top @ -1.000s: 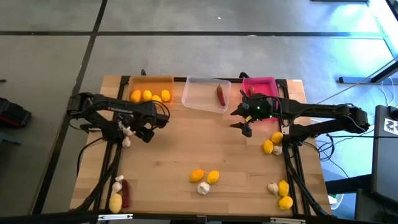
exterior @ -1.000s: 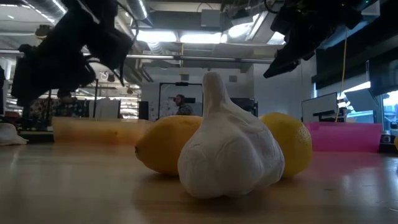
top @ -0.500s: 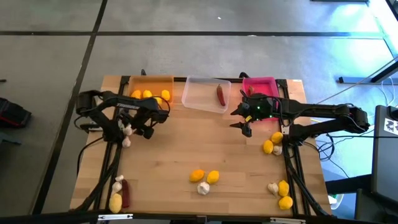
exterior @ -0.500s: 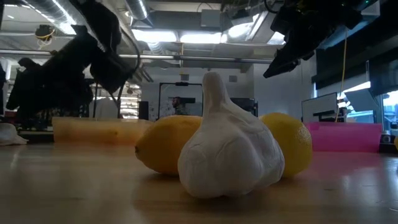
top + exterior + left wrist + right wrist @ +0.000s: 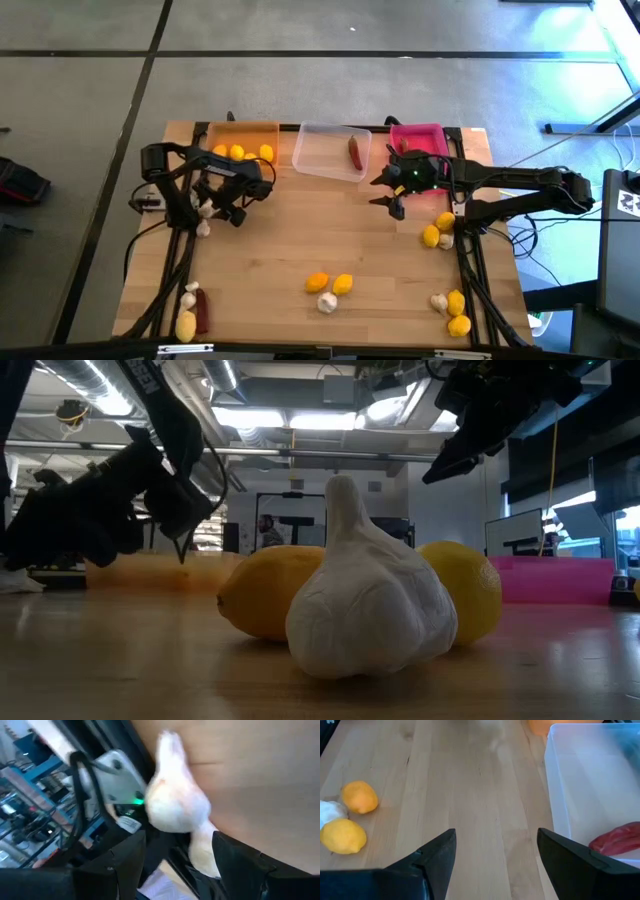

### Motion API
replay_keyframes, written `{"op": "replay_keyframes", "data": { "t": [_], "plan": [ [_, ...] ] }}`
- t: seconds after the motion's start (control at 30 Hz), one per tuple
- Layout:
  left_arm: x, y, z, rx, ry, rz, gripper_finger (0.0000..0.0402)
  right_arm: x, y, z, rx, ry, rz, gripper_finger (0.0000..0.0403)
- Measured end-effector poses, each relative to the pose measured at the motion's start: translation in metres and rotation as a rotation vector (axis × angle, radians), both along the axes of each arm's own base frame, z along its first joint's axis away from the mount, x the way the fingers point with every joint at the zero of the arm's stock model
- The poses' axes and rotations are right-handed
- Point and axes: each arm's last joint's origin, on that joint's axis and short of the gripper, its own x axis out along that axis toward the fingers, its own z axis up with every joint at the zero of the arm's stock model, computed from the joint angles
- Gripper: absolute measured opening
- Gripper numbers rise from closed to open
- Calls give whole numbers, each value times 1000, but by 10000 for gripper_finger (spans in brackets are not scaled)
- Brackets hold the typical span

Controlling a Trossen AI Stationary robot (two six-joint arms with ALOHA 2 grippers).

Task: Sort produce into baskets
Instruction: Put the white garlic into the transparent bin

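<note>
Arms are reaching inward from both sides of the wooden table. Seen from above, the left gripper is hovering at about nine o'clock on the table, just in front of the orange tray; its fingers are spread, nothing between them, and two garlic bulbs are lying just beside it toward the left edge, one looming large in the left wrist view. The right gripper is hanging at about two o'clock, near the pink tray, jaws standing apart and holding nothing.

Four lemons are sitting in the orange tray, a red chili is lying in the clear tray at twelve o'clock. Loose produce is resting in clusters: two lemons and a garlic at six o'clock, lemons and garlic at three to four o'clock, more at five, and garlic, chili and lemon at seven.

Grey floor is surrounding the table; the low view is showing ceiling lights and a distant person.
</note>
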Motion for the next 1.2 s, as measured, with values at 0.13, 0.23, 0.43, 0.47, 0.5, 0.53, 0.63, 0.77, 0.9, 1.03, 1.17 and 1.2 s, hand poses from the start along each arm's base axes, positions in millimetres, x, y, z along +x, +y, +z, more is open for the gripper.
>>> {"op": "replay_keyframes", "data": {
  "t": [0.13, 0.23, 0.43, 0.47, 0.5, 0.53, 0.63, 0.77, 0.9, 1.03, 1.17, 1.2],
  "plan": [
    [0, 2, -5, -18, 29, -4, 225, 0, 0, 0, 2, 6, 1, 270],
    [0, 4, -11, -44, 52, -5, 225, -1, 0, -1, 3, 8, 2, 270],
    [0, 6, -17, -119, 61, -60, 225, 0, 0, -1, 3, 7, 2, 270],
    [0, 6, -17, -124, 59, -65, 225, -1, 0, -1, 4, 9, 2, 270],
    [0, 6, -17, -132, 56, -73, 225, -1, 0, -1, 3, 9, 3, 270],
    [0, 6, -17, -140, 53, -80, 225, -1, 0, -1, 1, 9, 4, 270],
    [0, 6, -17, -153, 49, -95, 224, -1, 0, -1, -10, 10, 14, 270],
    [1, 5, -17, -172, 45, -127, 199, -1, 0, -1, -16, 10, 18, 270],
    [2, 4, -19, -164, 21, -137, 156, -1, 0, -1, -26, 11, 7, 270],
    [-1, 2, -23, -169, 7, -133, 121, 0, -1, 0, -30, 5, 3, 270],
    [-3, 1, -23, -185, 20, -133, 102, 0, -1, 0, -30, 5, 2, 270],
    [-2, 1, -22, -190, 17, -140, 99, 0, -1, 0, -30, 5, 2, 270]
  ]
}}
